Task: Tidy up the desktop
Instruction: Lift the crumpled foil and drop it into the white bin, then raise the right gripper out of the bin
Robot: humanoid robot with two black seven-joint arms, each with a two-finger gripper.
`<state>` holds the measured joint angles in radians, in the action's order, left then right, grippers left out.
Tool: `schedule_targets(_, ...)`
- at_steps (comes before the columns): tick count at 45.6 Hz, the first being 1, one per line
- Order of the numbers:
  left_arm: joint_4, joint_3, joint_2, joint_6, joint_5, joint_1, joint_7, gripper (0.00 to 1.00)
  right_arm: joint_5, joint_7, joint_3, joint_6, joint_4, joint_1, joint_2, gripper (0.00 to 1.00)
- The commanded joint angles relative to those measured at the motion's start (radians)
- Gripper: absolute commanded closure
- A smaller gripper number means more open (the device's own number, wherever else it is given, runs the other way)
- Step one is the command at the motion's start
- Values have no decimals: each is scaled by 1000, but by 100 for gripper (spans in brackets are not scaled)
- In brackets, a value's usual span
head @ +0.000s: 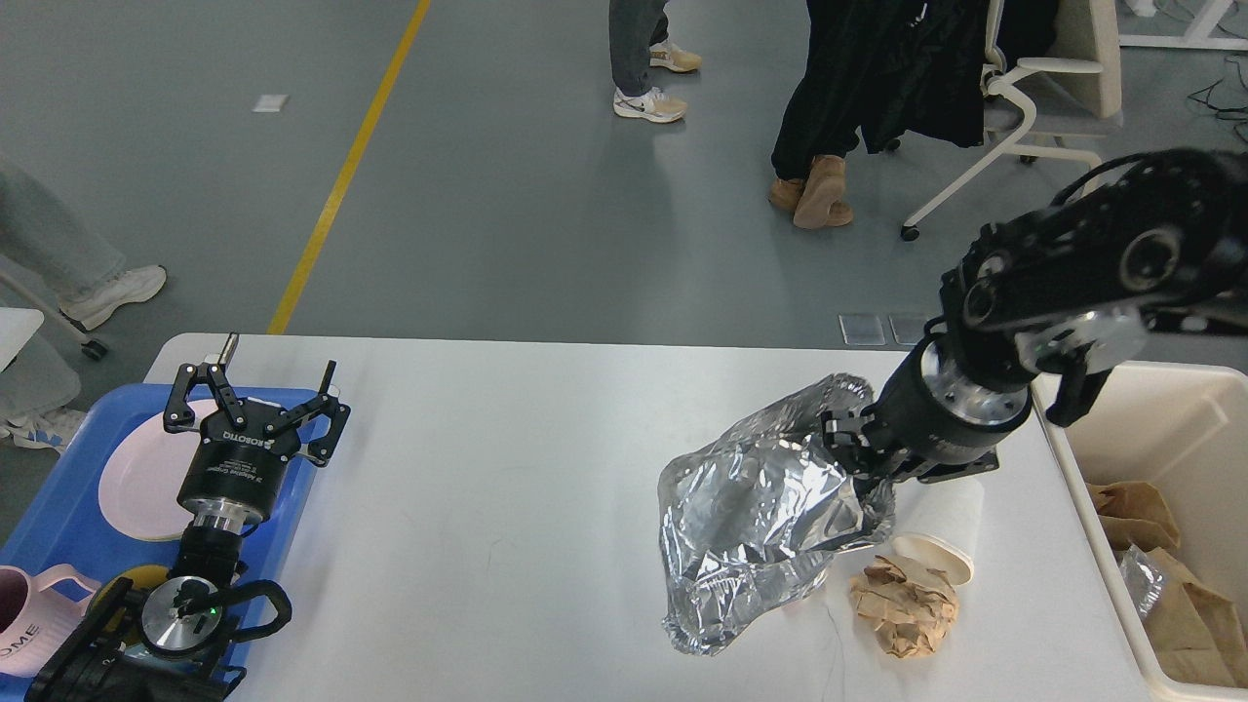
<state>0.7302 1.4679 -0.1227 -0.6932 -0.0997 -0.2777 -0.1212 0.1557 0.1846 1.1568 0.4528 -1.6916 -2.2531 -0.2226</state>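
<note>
Tabletop (pixel 507 468), smooth plain white with rounded corners, is filling the lower view, long axis running left to right; its centre is lying bare. Blue plastic tray (pixel 58 507) is overlapping its left edge; cream rectangular bin (pixel 1170 409) is sitting just off its right edge. Crinkled silver foil bag (pixel 760 517) is hanging from the right end effector (pixel 848 441), clamped on its upper edge. Left end effector (pixel 255 390) is hovering over the tray, fingers spread apart. White paper cup (pixel 941 531) is lying on its side, touching crumpled brown paper (pixel 905 609).
</note>
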Motion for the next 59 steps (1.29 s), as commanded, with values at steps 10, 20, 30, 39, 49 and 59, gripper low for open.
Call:
schedule_targets(10,0,0,0,0,0,0,0,4,-7,-117,214,182,-43,-275,-6,100)
schedule_targets(20,0,0,0,0,0,0,0,4,-30,-159,290,167,-40,-267,-3,100)
schedule_targets(30,0,-1,0,1,0,0,0,4,-47,-151,492,78,67,-140,-130,100)
schedule_targets(39,0,0,0,0,0,0,0,4,-94,-149,511,-106,269,91,-397,100)
schedule_targets(49,0,0,0,0,0,0,0,4,-110,-149,411,-235,558,455,-514,100)
schedule_targets(59,0,0,0,0,0,0,0,4,-110,-149,118,-347,895,947,-543,100)
